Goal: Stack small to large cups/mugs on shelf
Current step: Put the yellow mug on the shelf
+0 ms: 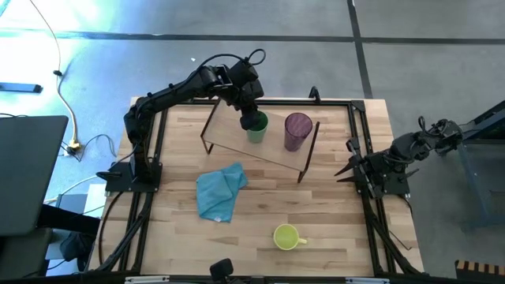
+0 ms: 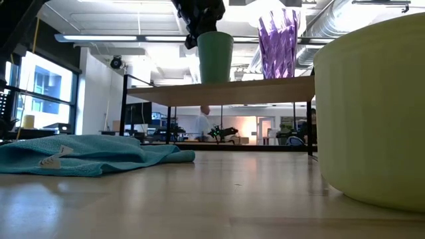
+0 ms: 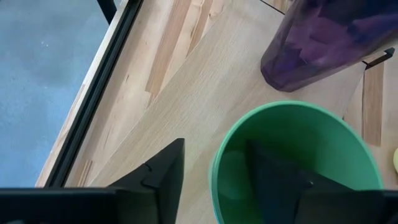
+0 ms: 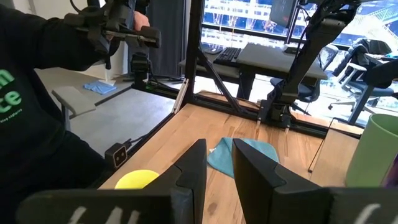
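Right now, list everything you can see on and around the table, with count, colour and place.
green cup: one, green, standing on the shelf, left of the tumbler
purple tumbler: one, translucent purple, upright on the shelf
yellow mug: one, yellow, on the table near the front edge
cloth: one, light blue, crumpled on the table in front of the shelf
shelf: one, light wood on dark legs, at the table's back
left gripper: one, dark, open astride the green cup's rim
right gripper: one, dark, waiting at the table's right edge

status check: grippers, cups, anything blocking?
Left gripper open astride green cup rim, cup on shelf beside purple tumbler. Right gripper idle at table edge. Yellow mug on table, path unobstructed.
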Action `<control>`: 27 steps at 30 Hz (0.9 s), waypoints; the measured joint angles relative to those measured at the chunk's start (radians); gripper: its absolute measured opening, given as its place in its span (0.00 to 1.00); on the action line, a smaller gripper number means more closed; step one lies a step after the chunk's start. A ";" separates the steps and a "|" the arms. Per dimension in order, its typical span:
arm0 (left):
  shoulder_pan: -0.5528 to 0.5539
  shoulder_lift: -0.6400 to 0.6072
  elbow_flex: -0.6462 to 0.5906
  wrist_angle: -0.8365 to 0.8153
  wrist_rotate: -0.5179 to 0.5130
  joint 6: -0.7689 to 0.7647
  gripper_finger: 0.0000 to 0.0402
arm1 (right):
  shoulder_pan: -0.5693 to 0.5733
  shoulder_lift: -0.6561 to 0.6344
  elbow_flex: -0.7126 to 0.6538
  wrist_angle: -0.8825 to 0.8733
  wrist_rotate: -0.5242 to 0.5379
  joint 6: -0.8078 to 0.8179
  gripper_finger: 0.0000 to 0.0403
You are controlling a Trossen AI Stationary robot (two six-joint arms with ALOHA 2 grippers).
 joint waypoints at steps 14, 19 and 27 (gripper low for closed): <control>-0.001 -0.001 0.048 -0.004 0.020 0.014 0.49 | 0.000 0.000 0.000 0.000 0.000 -0.001 0.17; -0.001 -0.001 0.111 -0.032 0.038 0.013 0.49 | 0.000 0.000 0.000 0.000 0.000 -0.001 0.17; -0.001 -0.002 0.172 -0.074 0.037 0.011 0.49 | 0.000 0.000 0.000 0.000 0.000 -0.001 0.17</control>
